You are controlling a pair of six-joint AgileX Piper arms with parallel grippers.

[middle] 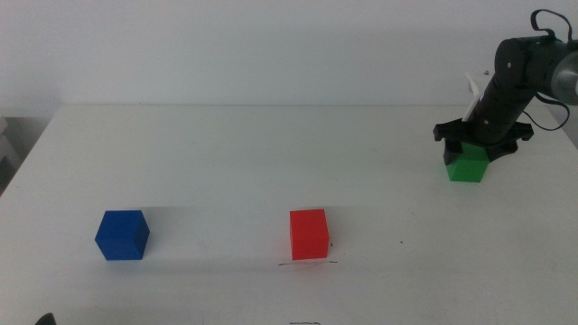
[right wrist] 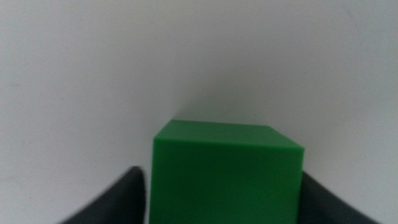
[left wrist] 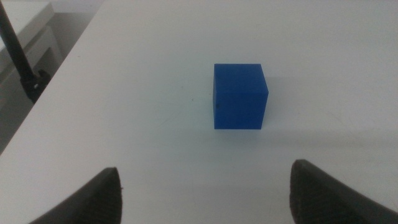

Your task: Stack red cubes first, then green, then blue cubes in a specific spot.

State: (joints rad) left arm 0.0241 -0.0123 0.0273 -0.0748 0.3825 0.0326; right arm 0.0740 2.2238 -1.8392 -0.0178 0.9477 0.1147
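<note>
White table (middle: 226,162) carries the small matte red cube (middle: 309,234) on the pen-stroke spot (middle: 307,264); right gripper (middle: 477,144) straddles the matte green cube (middle: 468,166), apparently to grasp it; whether it is clenched, I cannot tell.

The table (middle: 271,153) fills most of the middle view. Three cubes sit on it, well apart. One cube (middle: 122,235) (left wrist: 240,96) is at the lower left of the frame. A second cube (middle: 309,234) is at the lower centre, standing right at a thin pen stroke (middle: 307,264) (the stroke runs along its near bottom edge). The third cube (middle: 468,165) (right wrist: 227,174) is at the upper right, under the right gripper (middle: 481,143) (right wrist: 224,193), whose jaws flank it on either side. The left gripper (left wrist: 205,193) sits before the first cube, apart from it.
</note>
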